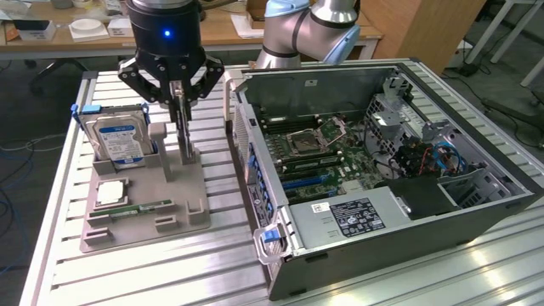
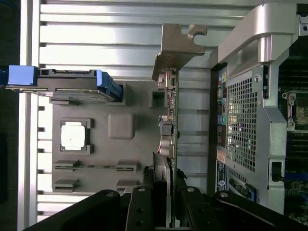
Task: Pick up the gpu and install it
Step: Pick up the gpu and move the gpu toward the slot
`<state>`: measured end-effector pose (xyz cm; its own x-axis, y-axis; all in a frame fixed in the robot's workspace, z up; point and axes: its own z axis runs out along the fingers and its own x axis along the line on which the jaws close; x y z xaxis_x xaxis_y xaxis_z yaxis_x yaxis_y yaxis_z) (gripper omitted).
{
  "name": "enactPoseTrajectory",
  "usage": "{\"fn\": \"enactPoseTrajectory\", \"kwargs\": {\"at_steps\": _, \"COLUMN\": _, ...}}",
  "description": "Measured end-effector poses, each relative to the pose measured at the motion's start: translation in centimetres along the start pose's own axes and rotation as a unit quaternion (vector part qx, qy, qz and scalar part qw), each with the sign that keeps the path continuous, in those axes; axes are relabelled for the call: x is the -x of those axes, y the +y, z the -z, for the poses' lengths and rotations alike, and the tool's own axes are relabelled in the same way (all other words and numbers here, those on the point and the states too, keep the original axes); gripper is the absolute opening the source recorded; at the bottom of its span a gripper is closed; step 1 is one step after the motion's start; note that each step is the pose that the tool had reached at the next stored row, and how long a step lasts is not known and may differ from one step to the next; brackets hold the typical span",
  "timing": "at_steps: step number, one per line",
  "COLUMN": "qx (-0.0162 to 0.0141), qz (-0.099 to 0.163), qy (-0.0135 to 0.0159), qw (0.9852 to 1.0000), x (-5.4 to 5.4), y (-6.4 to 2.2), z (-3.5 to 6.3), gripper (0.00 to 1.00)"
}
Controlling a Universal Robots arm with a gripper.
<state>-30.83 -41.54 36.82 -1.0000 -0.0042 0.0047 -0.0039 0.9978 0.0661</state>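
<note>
My hand (image 1: 179, 95) is clamped on the gpu (image 2: 169, 130), which stands on edge straight below it, over the grey tray (image 1: 195, 191); the open computer case (image 1: 383, 255) sits alongside.

Exterior camera sits high, angled down across the table (image 1: 170, 274): grey tray (image 1: 183, 191) on its left, open computer case (image 1: 383, 255) on its right. Wrist camera stares straight down past the gripper (image 2: 163, 202), close in, sharing that tray and the case's edge.

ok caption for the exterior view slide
claw clamped on the upright gpu at the grey parts tray, open computer case alongside
</note>
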Motion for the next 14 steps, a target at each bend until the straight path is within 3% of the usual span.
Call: {"fn": "enactPoseTrajectory", "kwargs": {"at_steps": 14, "qx": -0.0001, "qz": 0.0, "qy": 0.0001, "qw": 1.0, "x": 0.0, "y": 0.08, "z": 1.2, "gripper": 0.27}}
